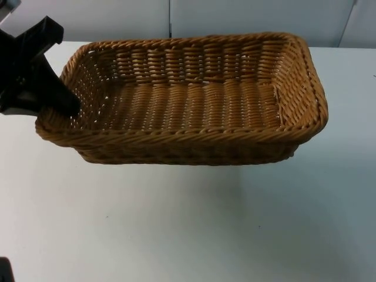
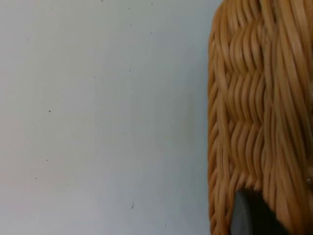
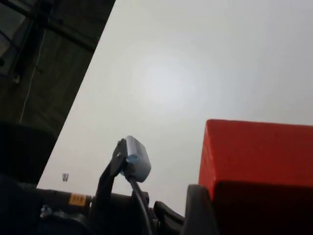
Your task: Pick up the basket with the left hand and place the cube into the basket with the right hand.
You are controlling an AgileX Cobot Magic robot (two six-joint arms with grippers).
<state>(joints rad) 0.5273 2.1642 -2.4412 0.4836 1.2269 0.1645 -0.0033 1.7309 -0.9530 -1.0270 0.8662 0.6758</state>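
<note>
A brown wicker basket point(image 1: 194, 100) hangs tilted a little above the white table point(image 1: 176, 229), casting a shadow under it. Nothing lies inside it. My left gripper point(image 1: 61, 108) is shut on the basket's left rim, one black finger reaching inside. In the left wrist view the woven basket wall point(image 2: 254, 112) runs beside a black fingertip point(image 2: 249, 218). A red cube point(image 3: 259, 161) sits close against a black finger point(image 3: 198, 210) of my right gripper point(image 3: 254, 218), which is shut on it and raised off the table, facing the white table top.
The grey partition wall point(image 1: 235, 17) stands just behind the basket. Bare white table spreads in front of the basket and to its right. A dark framework point(image 3: 44, 58) shows beyond the table's edge.
</note>
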